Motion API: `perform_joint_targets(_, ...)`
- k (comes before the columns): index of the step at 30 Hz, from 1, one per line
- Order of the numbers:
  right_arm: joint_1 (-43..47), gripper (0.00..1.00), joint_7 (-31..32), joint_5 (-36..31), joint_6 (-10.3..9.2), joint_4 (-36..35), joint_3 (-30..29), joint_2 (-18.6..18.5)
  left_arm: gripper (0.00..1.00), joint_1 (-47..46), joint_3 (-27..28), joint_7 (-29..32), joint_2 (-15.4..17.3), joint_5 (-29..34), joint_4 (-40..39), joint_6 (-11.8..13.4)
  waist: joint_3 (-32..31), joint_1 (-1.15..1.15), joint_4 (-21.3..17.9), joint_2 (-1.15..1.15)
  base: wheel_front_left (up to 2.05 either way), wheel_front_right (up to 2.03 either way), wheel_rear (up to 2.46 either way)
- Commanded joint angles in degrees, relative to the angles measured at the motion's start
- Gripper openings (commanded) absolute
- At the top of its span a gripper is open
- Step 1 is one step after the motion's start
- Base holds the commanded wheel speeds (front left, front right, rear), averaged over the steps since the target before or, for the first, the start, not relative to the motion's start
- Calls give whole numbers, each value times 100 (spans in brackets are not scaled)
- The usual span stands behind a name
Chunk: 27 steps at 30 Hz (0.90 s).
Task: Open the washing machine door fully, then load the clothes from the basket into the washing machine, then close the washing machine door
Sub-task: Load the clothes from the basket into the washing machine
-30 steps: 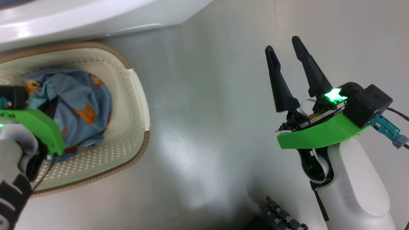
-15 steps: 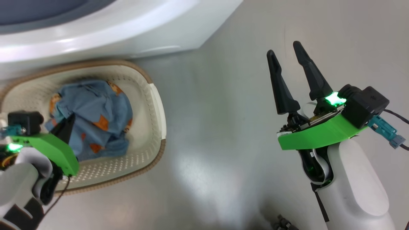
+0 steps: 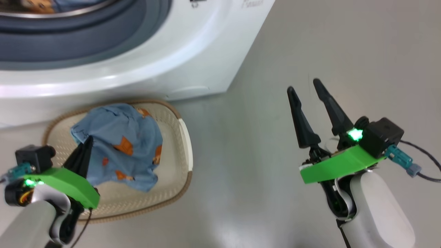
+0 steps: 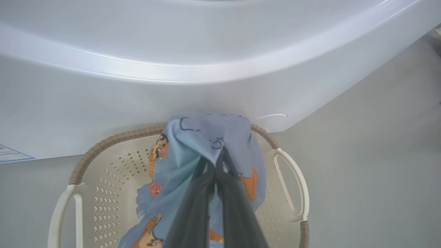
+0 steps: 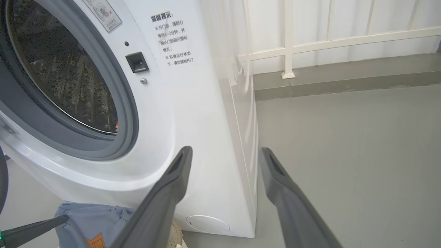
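Left gripper (image 3: 90, 138) pinches 1 garment (image 3: 127, 141) over 1 basket (image 3: 186, 144); right gripper (image 3: 303, 85) splayed.

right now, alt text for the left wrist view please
The left gripper, shut on the clothes, holds the blue printed fabric bunched over the cream basket. The white washing machine front curves across the top, with grey floor at right.
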Motion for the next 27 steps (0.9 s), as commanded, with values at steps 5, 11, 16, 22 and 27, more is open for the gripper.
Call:
perform_joint_targets(5,393,100,-27,-26,9,25,65,-76,0,844,1050,-77,-155,626,-844,82,-1100,0,332,0,0,0,0)
perform_joint_targets(11,756,100,-27,151,9,153,82,-353,0,1779,1960,-77,-638,1293,-1935,248,-1929,0,612,0,0,0,0)
perform_joint_targets(16,907,100,-27,208,9,190,112,-479,0,2108,2283,-77,-830,1612,-2460,386,-2201,0,721,0,0,0,0)
perform_joint_targets(22,1050,100,-27,250,9,205,97,-550,0,2449,2572,-77,-1016,1879,-2947,449,-2389,0,800,0,0,0,0)
perform_joint_targets(27,1114,100,-27,291,9,212,127,-588,0,2644,2728,-77,-1122,2040,-3134,416,-2475,0,829,0,0,0,0)
